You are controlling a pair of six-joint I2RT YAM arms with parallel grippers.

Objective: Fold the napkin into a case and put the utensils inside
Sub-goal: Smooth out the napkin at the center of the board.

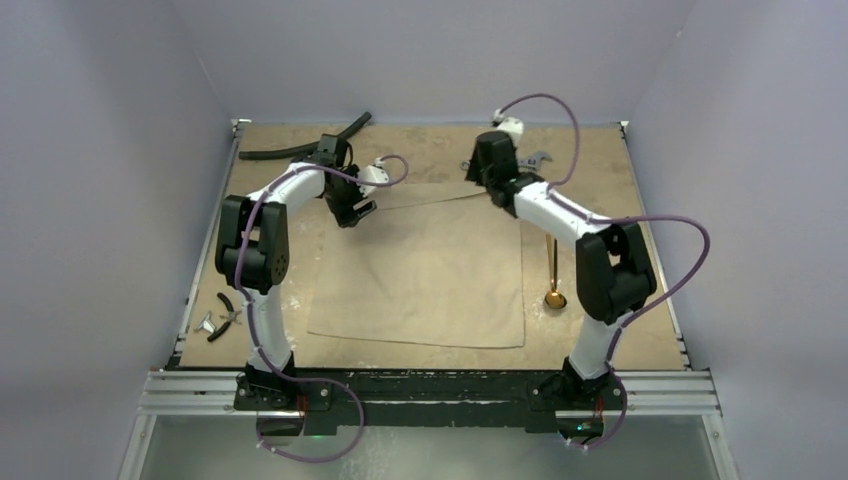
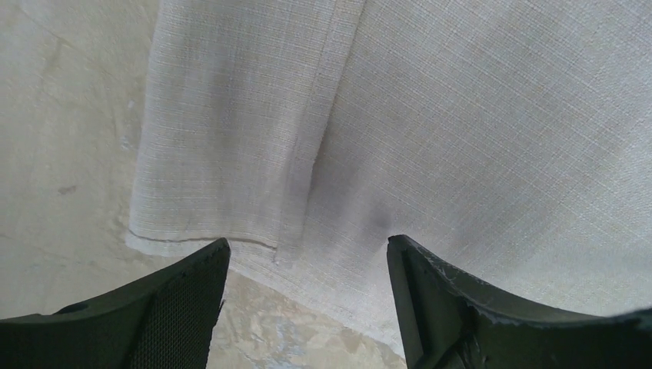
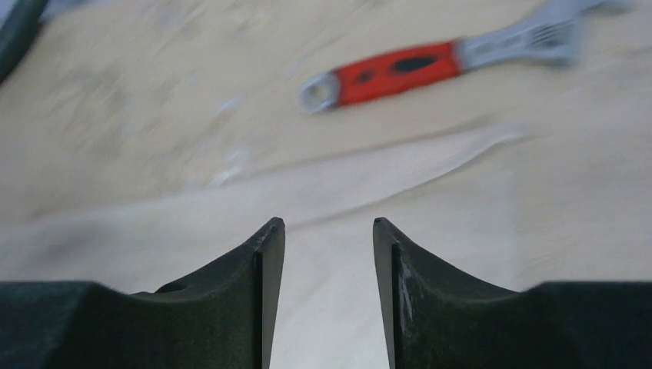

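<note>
We see the beige cloth napkin (image 1: 420, 270) barely folded, the slim gold metal spoon (image 1: 552, 275) outside it. The left end effector (image 2: 307, 250) and right end effector (image 3: 329, 227) gape empty.

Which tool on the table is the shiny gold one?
The spoon lying right of the napkin. The wrench is silver with a red handle, and the pliers are dark.

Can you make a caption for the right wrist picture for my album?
Right tool, open, over the napkin near its edge, with a red-handled wrench lying beyond.
</note>
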